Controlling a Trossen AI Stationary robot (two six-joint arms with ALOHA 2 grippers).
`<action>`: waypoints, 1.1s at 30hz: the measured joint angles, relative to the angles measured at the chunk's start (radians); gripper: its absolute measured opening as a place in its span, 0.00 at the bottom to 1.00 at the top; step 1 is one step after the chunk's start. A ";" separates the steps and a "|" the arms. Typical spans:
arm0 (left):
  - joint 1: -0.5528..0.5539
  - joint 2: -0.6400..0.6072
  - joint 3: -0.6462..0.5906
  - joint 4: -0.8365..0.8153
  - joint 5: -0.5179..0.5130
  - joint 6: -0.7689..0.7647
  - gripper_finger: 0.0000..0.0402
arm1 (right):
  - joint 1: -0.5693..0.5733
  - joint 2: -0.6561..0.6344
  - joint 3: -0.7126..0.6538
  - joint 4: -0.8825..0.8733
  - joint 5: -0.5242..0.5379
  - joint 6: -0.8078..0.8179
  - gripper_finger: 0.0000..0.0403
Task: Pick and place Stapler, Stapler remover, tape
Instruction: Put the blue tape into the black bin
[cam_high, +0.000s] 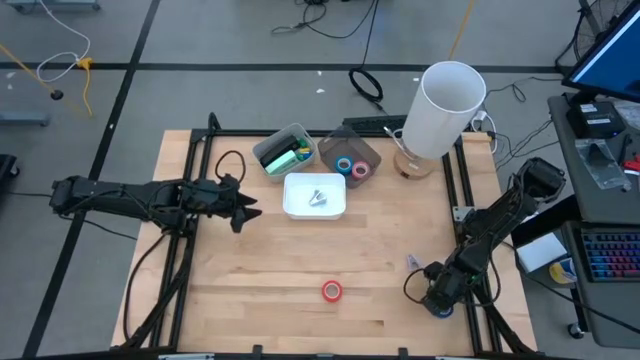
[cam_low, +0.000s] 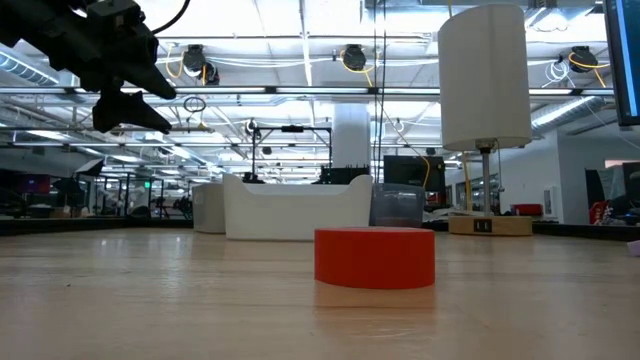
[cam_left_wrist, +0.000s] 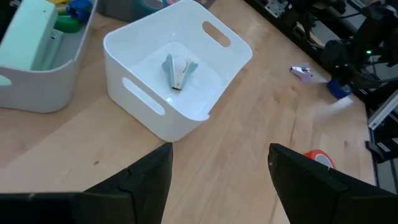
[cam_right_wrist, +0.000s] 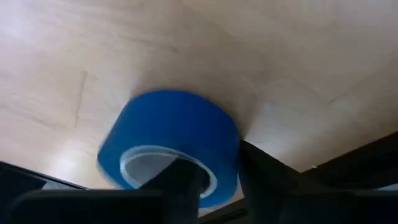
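Note:
A blue tape roll (cam_right_wrist: 174, 149) sits at my right gripper (cam_high: 440, 300), near the table's near right corner. A red tape roll (cam_high: 331, 291) lies flat near the near edge, also in the low view (cam_low: 375, 257). A stapler remover (cam_left_wrist: 179, 70) lies in the white bin (cam_high: 330, 208). A pale green stapler (cam_high: 285, 158) lies in the grey bin, and blue and pink rolls (cam_high: 351, 167) in the dark bin. My left gripper (cam_left_wrist: 221, 180) is open and hovers left of the white bin (cam_high: 240, 208), touching nothing. My right gripper holds the blue tape roll by its wall (cam_right_wrist: 227, 165), with one finger (cam_right_wrist: 183, 180) inside the pale centre hole and the other finger (cam_right_wrist: 267, 177) outside. The roll lies tilted close over the wooden table; whether it still rests on the table cannot be told.
A big white cylinder on a wooden base (cam_high: 445, 105) stands at the far right, beside the dark bin. A small purple stapler remover lies near the right arm. Black frame rails (cam_high: 468, 200) run along the table's left and right sides. Bare wood lies between the bins and the red roll.

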 joint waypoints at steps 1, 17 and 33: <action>0.000 0.000 0.000 0.000 -0.004 0.000 0.65 | 0.001 0.004 0.001 -0.002 0.004 0.001 0.19; 0.000 0.000 0.000 0.000 -0.019 -0.001 0.65 | -0.072 -0.206 -0.002 0.172 0.232 -0.020 0.08; 0.000 0.000 0.000 0.000 -0.019 0.023 0.65 | -0.597 -0.258 0.001 0.982 0.817 -0.911 0.08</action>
